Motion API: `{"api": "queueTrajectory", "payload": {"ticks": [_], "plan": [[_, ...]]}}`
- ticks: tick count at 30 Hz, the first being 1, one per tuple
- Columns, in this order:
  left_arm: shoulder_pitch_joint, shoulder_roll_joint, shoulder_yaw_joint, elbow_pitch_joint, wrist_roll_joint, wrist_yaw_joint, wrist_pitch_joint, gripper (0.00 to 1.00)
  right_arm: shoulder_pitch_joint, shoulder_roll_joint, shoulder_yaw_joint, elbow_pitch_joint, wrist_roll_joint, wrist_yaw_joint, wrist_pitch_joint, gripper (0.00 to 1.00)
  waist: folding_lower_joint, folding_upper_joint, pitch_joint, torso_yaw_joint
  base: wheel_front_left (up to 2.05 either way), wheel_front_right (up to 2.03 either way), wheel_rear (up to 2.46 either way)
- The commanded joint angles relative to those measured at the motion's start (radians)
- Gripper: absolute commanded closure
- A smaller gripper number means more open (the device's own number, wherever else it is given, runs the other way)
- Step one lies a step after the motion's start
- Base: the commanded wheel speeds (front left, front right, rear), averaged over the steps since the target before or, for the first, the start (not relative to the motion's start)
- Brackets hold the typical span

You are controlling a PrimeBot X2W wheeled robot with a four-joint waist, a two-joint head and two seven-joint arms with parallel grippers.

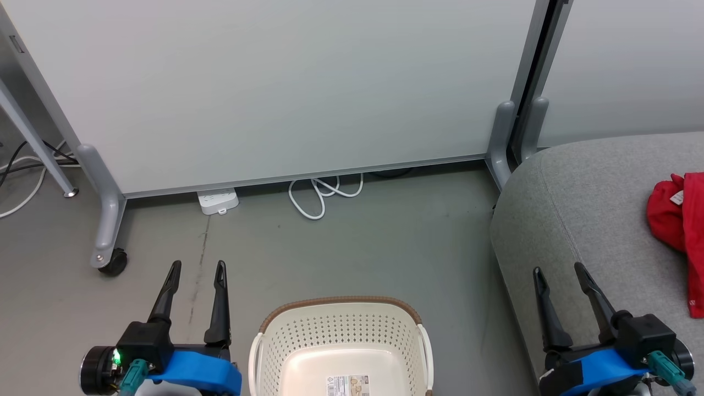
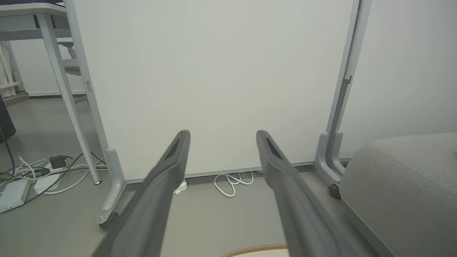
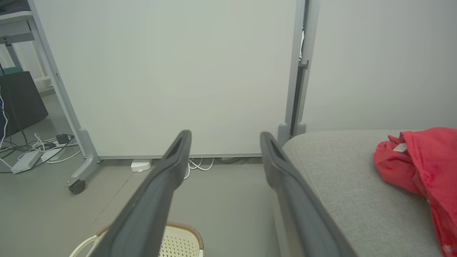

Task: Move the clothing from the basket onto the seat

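Red soft fabric clothing (image 1: 679, 220) lies bunched on the large grey upholstered seat (image 1: 577, 220), running off the head view's right edge, with a small white tag showing.
- Oval cream perforated plastic basket with brown rim (image 1: 341, 301): the visible floor shows a label and no fabric; its near part is cut off.
- Left gripper (image 1: 198, 265) and right gripper (image 1: 558, 268): fingers spread apart, nothing between them.

Handling, as judged: the cloth is light, limp and not fragile. It will drape and trail, so pinch a raised fold at the bunched end, not a flat layer.

Room: the garment sits well in from the seat's rounded corner. The basket stands between the grippers. Bare grey floor runs ahead to the white wheeled partition panel (image 1: 275, 93) and a looped white cable (image 1: 324, 192). The right gripper hangs over the seat's near edge.
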Motion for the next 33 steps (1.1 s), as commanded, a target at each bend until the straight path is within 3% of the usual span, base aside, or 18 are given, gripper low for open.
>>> {"api": "queueTrajectory", "payload": {"ticks": [1, 11, 12, 16, 33], "plan": [[0.007, -0.001, 0.004, 0.003, 0.006, -0.002, -0.002, 0.00, 0.011, 0.004, -0.003, -0.001, 0.001, 0.000, -0.004, 0.00, 0.0001, -0.0001, -0.002, 0.001, 0.00, 0.00, 0.00], [0.008, -0.009, 0.001, 0.020, 0.012, -0.013, -0.002, 0.00, 0.009, 0.006, -0.004, 0.005, 0.002, 0.000, -0.004, 0.00, 0.0001, -0.0001, -0.011, 0.007, 0.00, 0.00, 0.00], [0.003, -0.007, 0.001, 0.019, 0.010, -0.009, 0.000, 1.00, 0.006, 0.003, -0.004, 0.005, 0.001, 0.000, 0.000, 1.00, 0.0001, -0.0001, -0.011, 0.007, 0.00, 0.00, 0.00], [0.021, -0.007, 0.002, 0.050, 0.003, -0.010, 0.008, 1.00, 0.014, 0.006, -0.005, 0.037, 0.007, 0.000, 0.006, 1.00, 0.0001, -0.0001, -0.011, 0.007, 0.00, 0.00, 0.00], [-0.002, -0.008, 0.040, 0.041, -0.331, -0.014, 0.091, 1.00, -0.007, 0.005, -0.024, 0.030, 0.344, 0.000, 0.090, 1.00, 0.0001, -0.0001, -0.006, -0.003, 0.00, 0.00, 0.00]]}}
